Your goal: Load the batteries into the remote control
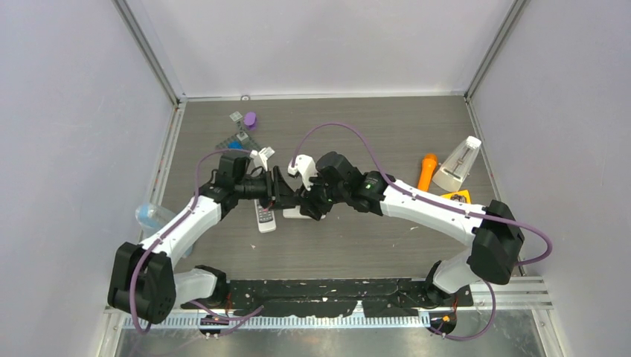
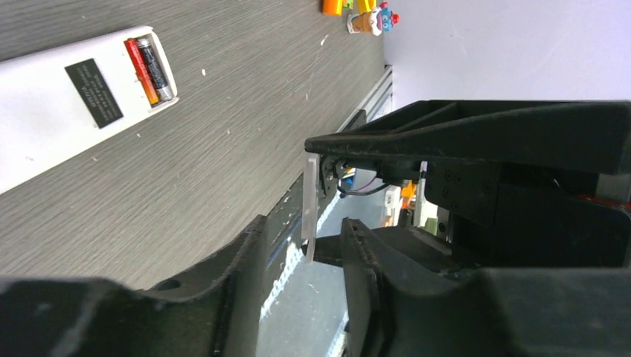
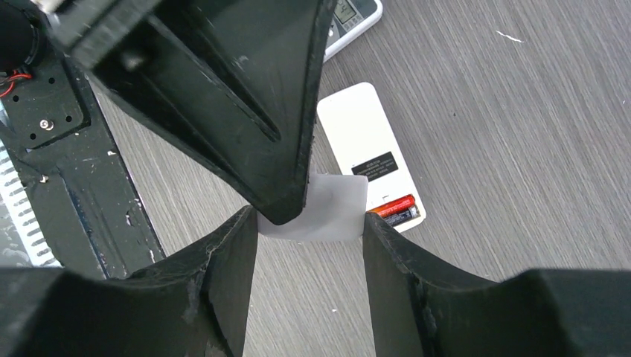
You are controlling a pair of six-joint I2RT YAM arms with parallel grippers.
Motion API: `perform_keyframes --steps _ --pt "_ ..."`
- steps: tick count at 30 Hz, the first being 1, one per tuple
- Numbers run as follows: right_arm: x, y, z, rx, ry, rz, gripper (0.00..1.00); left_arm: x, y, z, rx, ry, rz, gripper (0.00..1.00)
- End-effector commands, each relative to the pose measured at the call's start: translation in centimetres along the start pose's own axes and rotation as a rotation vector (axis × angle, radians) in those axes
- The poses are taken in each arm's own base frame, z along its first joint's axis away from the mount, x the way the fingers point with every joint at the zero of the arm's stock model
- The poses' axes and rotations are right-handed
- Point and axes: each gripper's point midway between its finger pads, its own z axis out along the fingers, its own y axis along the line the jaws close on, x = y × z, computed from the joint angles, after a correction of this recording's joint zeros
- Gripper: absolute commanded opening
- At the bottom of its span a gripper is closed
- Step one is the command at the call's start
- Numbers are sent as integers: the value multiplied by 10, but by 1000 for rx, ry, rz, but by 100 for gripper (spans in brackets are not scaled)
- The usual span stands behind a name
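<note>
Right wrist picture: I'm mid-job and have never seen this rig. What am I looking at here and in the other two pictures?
The machine is a left arm and a right arm, bolted at the near edge of the table, each ending in a two-fingered claw. The wide picture looks down from above; each other picture comes from a camera on one wrist. A white remote lies face down, its compartment open with two batteries inside. A second remote lies beside it. The right claw holds a thin white plate, probably the battery cover, by its edges. The left claw stands open around that plate, not yet gripping.
</note>
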Motion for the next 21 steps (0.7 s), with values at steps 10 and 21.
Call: perform_keyframes --steps 10,21 --pt "-39 -2 -29 47 -142 107 60 -13 -36 7 192 -46 28 0" --pt "-85 -38 -98 -63 -593 785 90 -47 -82 -22 355 -347 -11 0"
